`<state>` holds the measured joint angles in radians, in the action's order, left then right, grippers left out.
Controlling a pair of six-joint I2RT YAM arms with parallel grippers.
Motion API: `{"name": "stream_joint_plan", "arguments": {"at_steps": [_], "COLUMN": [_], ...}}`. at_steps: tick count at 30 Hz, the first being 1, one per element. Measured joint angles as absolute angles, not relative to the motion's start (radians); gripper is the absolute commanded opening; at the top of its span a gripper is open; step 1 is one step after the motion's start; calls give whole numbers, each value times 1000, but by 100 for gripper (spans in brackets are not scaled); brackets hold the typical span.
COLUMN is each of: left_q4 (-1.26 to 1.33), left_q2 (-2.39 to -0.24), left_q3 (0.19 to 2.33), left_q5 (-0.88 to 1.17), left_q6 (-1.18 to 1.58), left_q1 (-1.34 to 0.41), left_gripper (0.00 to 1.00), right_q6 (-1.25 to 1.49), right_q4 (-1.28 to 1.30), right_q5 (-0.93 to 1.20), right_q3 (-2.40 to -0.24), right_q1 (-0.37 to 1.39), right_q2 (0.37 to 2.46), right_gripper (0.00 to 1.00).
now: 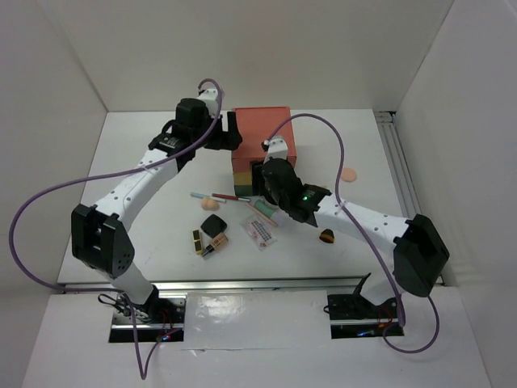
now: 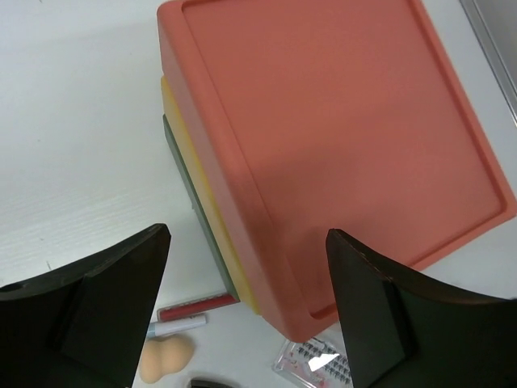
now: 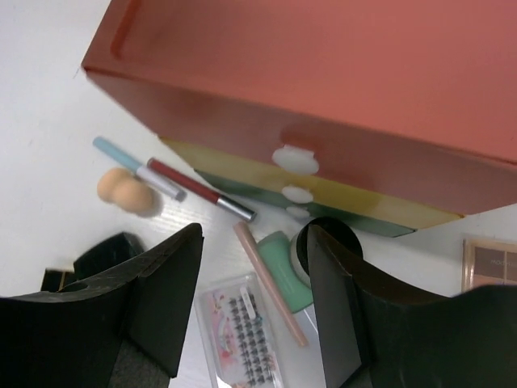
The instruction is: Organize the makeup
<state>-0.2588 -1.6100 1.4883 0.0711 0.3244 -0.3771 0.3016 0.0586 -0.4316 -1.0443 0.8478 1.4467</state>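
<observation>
Makeup, loose on the table (image 1: 347, 145) in front of the stacked drawer box (image 2: 323, 137).

Under the right gripper (image 3: 254, 234) I log a mint tube (image 3: 279, 265) and a lash tray (image 3: 241, 323). Both lie on the table in the gap between its fingers, which stand partly apart (gripping nothing). A pink pencil (image 3: 271, 283) lies alongside the tube.

Left of that gap are a sponge (image 3: 128, 192), a blue-white pencil (image 3: 137, 168) and a red pencil (image 3: 198, 187).

The left gripper (image 2: 248, 234) has its fingers wide and empty over the box's corner, with the makeup on the table below.
</observation>
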Motion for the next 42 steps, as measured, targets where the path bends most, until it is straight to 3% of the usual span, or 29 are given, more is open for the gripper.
{"name": "stream_joint_plan", "arguments": {"at_steps": [14, 16, 20, 25, 27, 30, 34, 36, 42], "left_q4": [-278, -273, -271, -275, -273, -264, -259, -262, -270], "left_q2": [-1766, -1780, -1812, -1851, -1867, -1889, -1909, -1915, -1922], "left_q3": [1603, 1618, 1657, 1710, 1728, 1750, 1774, 1782, 1794], "left_q5": [83, 86, 99, 105, 102, 100, 97, 97, 90], "left_q6": [379, 389, 400, 400, 402, 401, 404, 414, 442], "left_q1": [-377, -377, -377, -373, -373, -367, -359, -357, -357], "left_gripper": [69, 66, 48, 37, 37, 37, 36, 35, 33], "right_q6": [335, 332, 324, 313, 308, 292, 282, 278, 272], "right_q4": [6, 4, -3, -20, -35, -47, -52, -53, -47], "right_q5": [-486, -479, -458, -427, -399, -347, -284, -267, -234], "right_q3": [-1183, -1203, -1241, -1246, -1246, -1259, -1278, -1278, -1209], "right_q1": [744, 717, 669, 629, 616, 596, 571, 566, 563], "right_q2": [1584, 1606, 1646, 1658, 1664, 1681, 1697, 1697, 1630], "right_gripper": [60, 56, 46, 38, 36, 23, 14, 1, 0]}}
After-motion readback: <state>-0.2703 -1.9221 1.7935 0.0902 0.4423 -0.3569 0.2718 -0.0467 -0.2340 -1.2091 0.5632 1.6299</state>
